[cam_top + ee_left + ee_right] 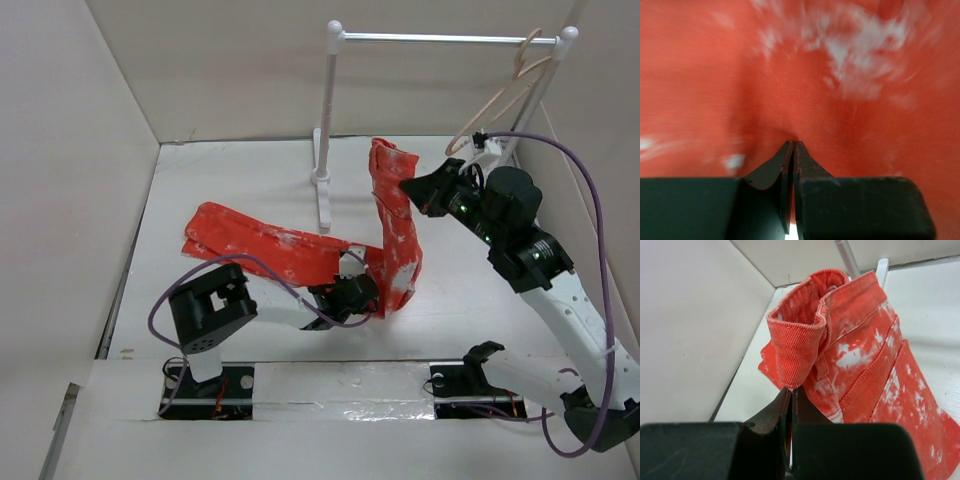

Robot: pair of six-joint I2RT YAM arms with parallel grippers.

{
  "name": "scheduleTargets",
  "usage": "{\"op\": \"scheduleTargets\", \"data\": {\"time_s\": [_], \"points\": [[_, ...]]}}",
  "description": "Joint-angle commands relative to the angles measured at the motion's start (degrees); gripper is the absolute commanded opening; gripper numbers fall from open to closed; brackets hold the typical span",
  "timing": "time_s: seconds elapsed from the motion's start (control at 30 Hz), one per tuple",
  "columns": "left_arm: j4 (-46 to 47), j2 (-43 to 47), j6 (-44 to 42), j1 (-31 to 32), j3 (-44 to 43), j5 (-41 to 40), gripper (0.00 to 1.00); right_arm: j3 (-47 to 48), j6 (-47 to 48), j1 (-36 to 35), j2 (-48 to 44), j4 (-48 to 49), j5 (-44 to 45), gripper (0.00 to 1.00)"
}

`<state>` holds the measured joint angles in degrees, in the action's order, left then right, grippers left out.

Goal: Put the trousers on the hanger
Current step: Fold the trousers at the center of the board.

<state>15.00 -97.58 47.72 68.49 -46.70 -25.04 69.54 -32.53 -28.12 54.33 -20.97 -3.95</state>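
The orange-red trousers [262,245] with white blotches lie partly on the table, one leg stretched out to the left. The waist end [388,170] is lifted off the table. My right gripper [408,188] is shut on the waistband edge; in the right wrist view its tips [792,389] pinch a fold of the trousers [865,355]. My left gripper [360,292] is low at the bend of the cloth. In its wrist view the left gripper [792,145] is shut, tips pressed into the trousers [840,75]. The beige hanger [500,95] hangs at the rail's right end, behind the right arm.
A white rack with a metal rail [440,38] stands at the back, its left post [324,120] just behind the lifted trousers. White walls [70,150] enclose the table on the left, back and right. A purple cable [590,190] loops beside the right arm.
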Motion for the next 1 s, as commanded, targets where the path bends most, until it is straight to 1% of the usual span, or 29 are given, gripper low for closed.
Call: {"op": "scheduleTargets", "data": {"time_s": [0.0, 0.1, 0.17, 0.23, 0.27, 0.33, 0.37, 0.4, 0.43, 0.47, 0.53, 0.57, 0.63, 0.67, 0.73, 0.77, 0.8, 0.83, 0.87, 0.93, 0.97], "points": [[3.4, -6.2, 1.9, 2.2, -2.5, 3.9, 0.00, 6.7, 1.1, -1.8, 2.0, 7.8, 6.4, 0.00], [6.3, -10.7, 3.0, 3.0, -4.8, 5.0, 0.00, 9.4, 0.5, -2.5, 4.5, 8.4, 4.9, 0.00], [8.3, -12.9, 3.1, 3.0, -7.2, 6.8, 0.00, 10.3, -0.4, -3.3, 5.3, 9.8, 6.1, 0.00], [8.7, -13.4, 2.5, 3.7, -8.8, 8.2, 0.00, 11.1, -1.0, -3.9, 6.5, 10.4, 6.6, 0.00], [8.4, -12.9, 2.0, 3.7, -10.2, 7.7, 0.00, 11.5, -1.1, -3.9, 6.9, 10.6, 6.6, 0.00], [5.7, -11.1, 2.4, 4.4, -10.3, 4.4, 0.10, 12.5, -1.0, -4.7, 8.2, 10.5, 6.8, 0.00], [5.5, -7.6, 2.3, 3.8, -8.5, 3.7, 0.18, 12.8, -0.8, -5.7, 8.7, 10.5, 7.3, 0.00], [5.7, -5.1, 2.0, 3.1, -6.8, 3.2, 0.31, 13.0, -0.5, -6.4, 9.1, 10.5, 7.9, 0.00], [6.5, -2.6, 1.9, 2.3, -5.0, 2.4, 0.32, 13.0, 0.1, -7.0, 10.0, 10.5, 9.1, 0.00], [7.1, 3.6, 1.9, 0.3, -0.7, 2.2, 0.37, 13.0, 0.2, -7.6, 10.4, 10.7, 9.6, 0.00], [6.8, 10.4, 2.2, -1.4, 3.5, -0.3, 0.38, 12.8, 0.3, -8.4, 11.7, 11.7, 9.9, 0.00], [6.2, 17.3, 2.6, -2.1, 6.9, -1.4, 0.38, 12.9, 0.3, -9.2, 12.1, 12.5, 9.9, 0.00], [3.3, 24.2, 3.0, -3.9, 9.7, -5.0, 0.38, 13.6, 0.4, -9.9, 13.4, 13.1, 9.9, 0.00], [2.2, 30.9, 3.3, -4.4, 10.9, -6.1, 0.38, 14.7, 0.6, -10.9, 15.1, 13.4, 10.0, 0.00], [-1.2, 37.3, 3.4, -6.5, 13.3, -7.7, 0.38, 16.4, 1.3, -12.7, 17.2, 13.4, 11.4, 0.00], [-2.4, 43.1, 3.4, -7.5, 13.8, -7.9, 0.38, 18.3, 1.6, -13.4, 18.3, 13.3, 11.9, 0.00], [-3.4, 46.0, 3.2, -8.6, 14.3, -7.7, 0.38, 19.4, 1.7, -13.9, 20.9, 13.3, 12.2, 0.00], [-5.3, 48.3, 3.0, -11.6, 14.4, -6.8, 0.38, 20.5, 2.0, -15.2, 22.3, 13.3, 13.0, 0.00], [-6.3, 53.1, 2.7, -13.1, 14.3, -6.3, 0.39, 21.5, 2.1, -15.9, 23.7, 13.5, 13.5, 0.00], [-8.1, 57.6, 1.4, -17.1, 13.8, -4.4, 0.39, 24.1, 2.6, -17.6, 27.8, 14.3, 15.8, 0.00], [-9.3, 61.5, 1.3, -18.3, 13.5, -4.0, 0.39, 25.0, 2.8, -19.2, 29.2, 15.0, 16.4, 0.00]]}}
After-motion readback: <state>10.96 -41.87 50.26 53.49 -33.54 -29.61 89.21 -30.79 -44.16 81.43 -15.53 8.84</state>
